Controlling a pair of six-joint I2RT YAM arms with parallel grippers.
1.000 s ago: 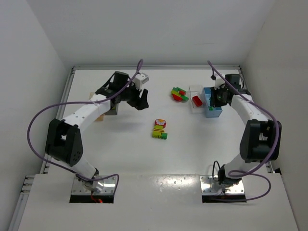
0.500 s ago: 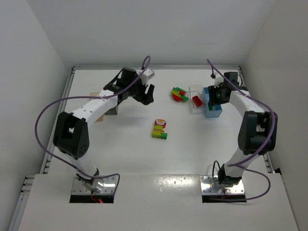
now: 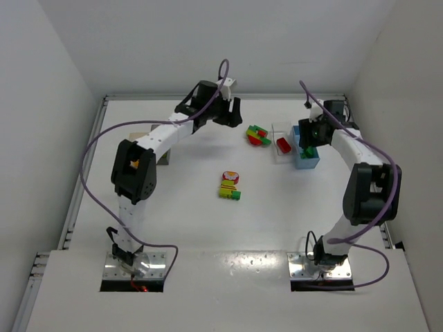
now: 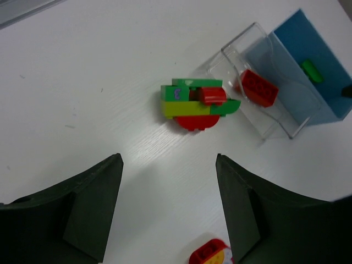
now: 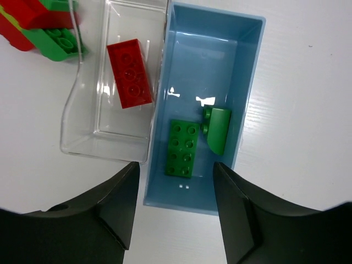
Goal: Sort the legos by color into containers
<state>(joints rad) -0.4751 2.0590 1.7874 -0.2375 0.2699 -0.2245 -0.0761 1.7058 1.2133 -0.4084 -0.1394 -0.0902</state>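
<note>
A red, green and yellow cluster of legos (image 3: 258, 135) (image 4: 192, 104) lies on the table left of the containers. A second cluster (image 3: 230, 185) (image 4: 212, 254), red, yellow and green, lies nearer the middle. The clear bin (image 3: 280, 131) (image 5: 82, 99) holds a red brick (image 5: 129, 73) (image 4: 257, 88). The light blue bin (image 3: 306, 163) (image 5: 242, 93) holds a flat green brick (image 5: 182, 147) and a rounded green piece (image 5: 219, 129). My left gripper (image 3: 233, 116) (image 4: 168, 159) hangs open and empty just left of the first cluster. My right gripper (image 3: 309, 140) (image 5: 175, 165) is open above the blue bin, holding nothing.
A dark grey bin (image 3: 164, 158) peeks out beside the left arm at the table's left side. White walls close in the table at the back and on both sides. The blue and clear bins stand side by side, touching.
The left arm has swung from the left bins rightward and farther back, toward the first cluster. The right gripper stayed over the blue bin and its jaws have opened.
</note>
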